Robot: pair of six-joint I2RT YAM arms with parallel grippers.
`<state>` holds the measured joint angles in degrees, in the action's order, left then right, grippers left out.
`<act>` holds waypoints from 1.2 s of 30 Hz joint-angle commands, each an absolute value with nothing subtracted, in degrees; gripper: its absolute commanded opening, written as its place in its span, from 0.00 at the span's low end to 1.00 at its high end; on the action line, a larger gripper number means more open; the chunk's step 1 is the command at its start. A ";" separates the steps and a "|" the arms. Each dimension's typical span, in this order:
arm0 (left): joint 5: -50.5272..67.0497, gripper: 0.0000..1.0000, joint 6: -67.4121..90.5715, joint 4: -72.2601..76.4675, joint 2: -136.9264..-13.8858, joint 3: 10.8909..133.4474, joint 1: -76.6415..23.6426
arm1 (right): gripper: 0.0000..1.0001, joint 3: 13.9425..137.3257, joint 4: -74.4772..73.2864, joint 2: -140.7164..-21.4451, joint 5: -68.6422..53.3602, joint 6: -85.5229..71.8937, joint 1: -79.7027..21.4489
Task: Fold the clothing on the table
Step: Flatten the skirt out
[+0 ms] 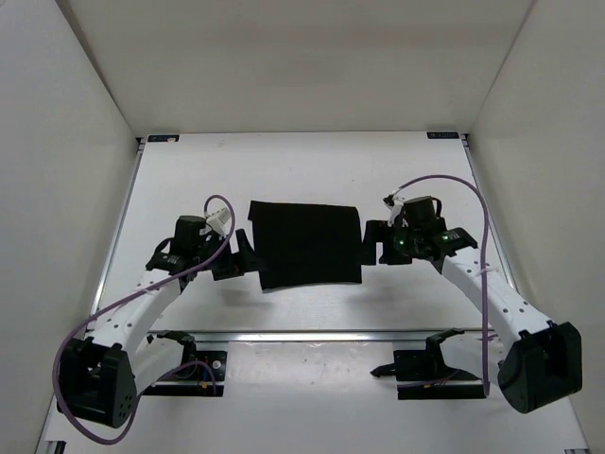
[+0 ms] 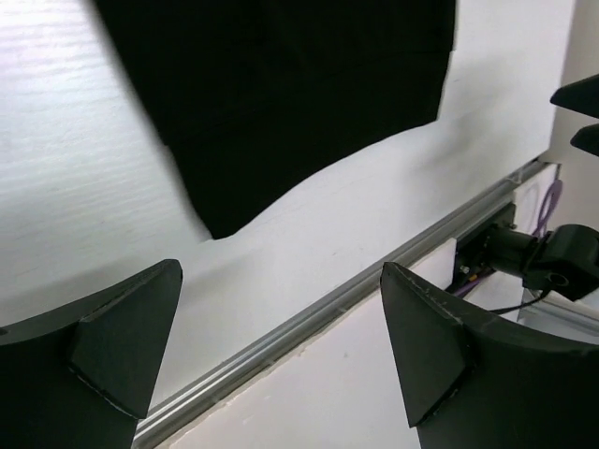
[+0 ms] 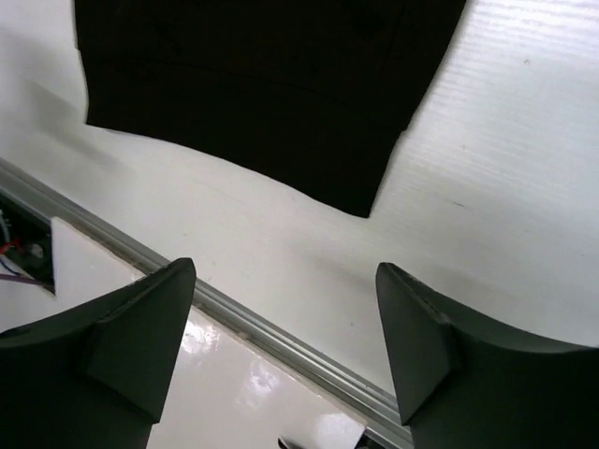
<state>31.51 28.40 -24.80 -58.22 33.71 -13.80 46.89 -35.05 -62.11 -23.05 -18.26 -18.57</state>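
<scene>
Progress is judged from the lie of the plain black soft fabric clothing (image 1: pixel 307 244), which is spread flat as a roughly rectangular piece near the middle of the flat matte white table (image 1: pixel 312 165). Its far edge is straight. Its near edge is wavy, and the near left corner reaches slightly closer to the arms.

In the right wrist view a faint line is seen running parallel to the near edge, and in the left wrist view a small step is seen on one side edge. Whether these mark a hem or a second layer cannot be told, so it cannot be settled whether a fold is already made. No fold in progress is shown: no edge is lifted and no corner is held.

The black two-finger left gripper (image 1: pixel 242 257) is positioned just beside the left edge of the clothing, and the black two-finger right gripper (image 1: pixel 371 244) just beside the right edge. Both are shown with jaws spread wide and nothing between them. In the left wrist view the fingers (image 2: pixel 122 346) are seen apart above bare table, with the near corner of the fabric lying beyond them and the thin metal rail (image 2: pixel 309 309) crossing beneath. The right wrist view shows the same arrangement.

The task is therefore judged to be either at its beginning or between folds. At minimum, the side edges or near corners are yet to be gripped, raised and laid over the opposite part, and the result is yet to be flattened.
</scene>
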 commanded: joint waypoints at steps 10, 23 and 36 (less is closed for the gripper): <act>35.68 0.22 29.26 -18.82 -61.44 28.48 -12.39 | 0.31 50.36 -33.04 -72.76 -9.60 -18.80 -27.41; 35.33 0.56 30.41 -16.18 -61.44 24.87 -10.73 | 0.44 53.17 -33.57 -87.44 4.29 -25.04 -35.60; 35.68 0.56 31.37 -15.03 -60.82 23.21 -10.37 | 0.31 53.62 -31.04 -88.25 5.20 -27.33 -34.90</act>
